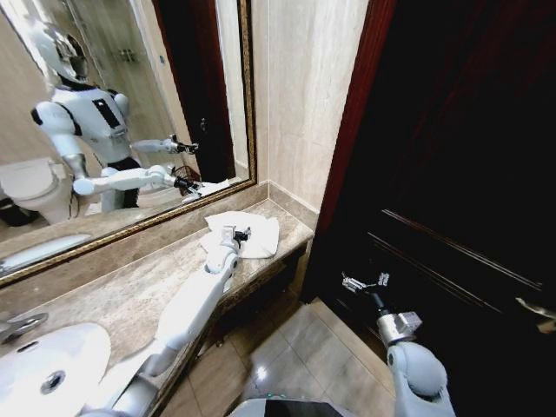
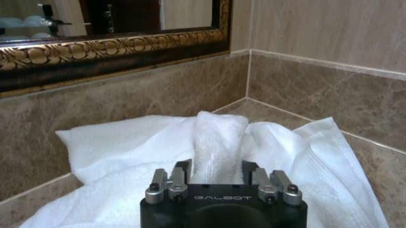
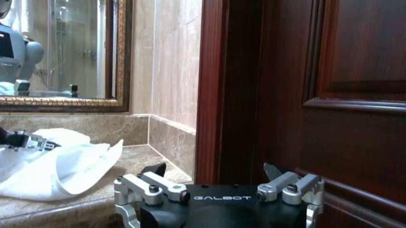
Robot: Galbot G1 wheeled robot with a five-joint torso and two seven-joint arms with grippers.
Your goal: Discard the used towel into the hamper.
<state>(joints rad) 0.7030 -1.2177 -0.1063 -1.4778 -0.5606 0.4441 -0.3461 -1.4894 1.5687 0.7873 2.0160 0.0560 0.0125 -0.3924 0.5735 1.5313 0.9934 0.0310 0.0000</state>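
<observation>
The used towel (image 1: 258, 231) is white and lies crumpled on the far corner of the marble counter (image 1: 130, 291), by the wall. My left gripper (image 1: 237, 234) reaches over it. In the left wrist view a raised fold of the towel (image 2: 219, 137) stands between the fingers (image 2: 184, 172) of the left gripper (image 2: 216, 173). The right wrist view shows the towel (image 3: 70, 166) and the left gripper (image 3: 26, 141) farther off. My right gripper (image 1: 365, 282) hangs open and holds nothing, low in front of the dark door; its own view shows it (image 3: 214, 172) facing the door frame. The hamper shows only in the mirror.
A gold-framed mirror (image 1: 113, 104) backs the counter, and its frame (image 2: 114, 52) runs just above the towel. A white sink (image 1: 52, 365) and tap (image 1: 17, 326) sit at the near left. The dark wooden door (image 1: 452, 174) stands at right, above tiled floor (image 1: 295, 343).
</observation>
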